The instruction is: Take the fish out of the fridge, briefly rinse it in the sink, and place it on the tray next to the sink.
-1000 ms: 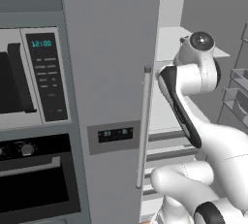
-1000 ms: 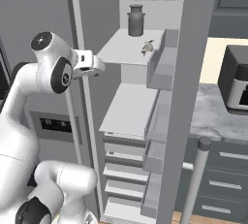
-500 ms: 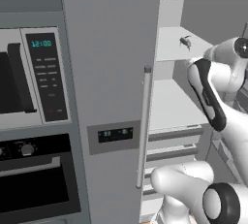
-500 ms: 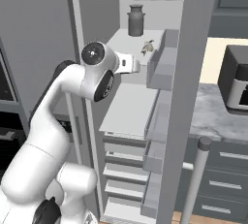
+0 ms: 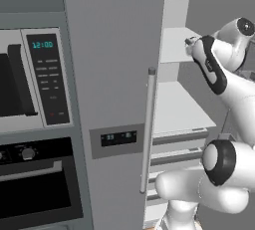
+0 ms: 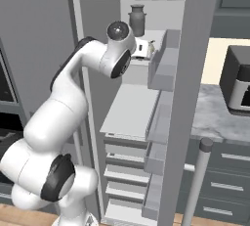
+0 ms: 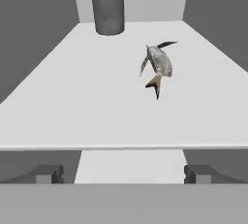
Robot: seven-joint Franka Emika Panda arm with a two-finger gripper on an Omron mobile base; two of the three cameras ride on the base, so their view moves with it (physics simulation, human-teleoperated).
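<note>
The fish (image 7: 157,65) lies on the fridge's upper white shelf (image 7: 72,102), slim and silvery with a brownish tail pointing toward me. My gripper (image 7: 123,174) is open, its two dark fingertips (image 7: 46,173) wide apart just short of the shelf's front edge, and nothing is between them. From the right base view, the gripper (image 6: 148,50) reaches into the open fridge (image 6: 93,14) at upper-shelf height, close to the fish (image 6: 152,48). In the left base view the hand (image 5: 189,41) sits past the grey fridge door (image 5: 114,74). The sink and tray are out of view.
A grey metal jug (image 7: 108,5) stands at the back of the same shelf, left of the fish. The open door with its bins (image 6: 168,73) flanks the shelf on the right. Microwave (image 5: 30,79) and oven (image 5: 35,189) are left of the fridge. A marble worktop (image 6: 215,117) carries a dark appliance (image 6: 237,85).
The arm has swung from beside the fridge door up and into the fridge, bringing the open gripper to the front of the upper shelf near the fish.
</note>
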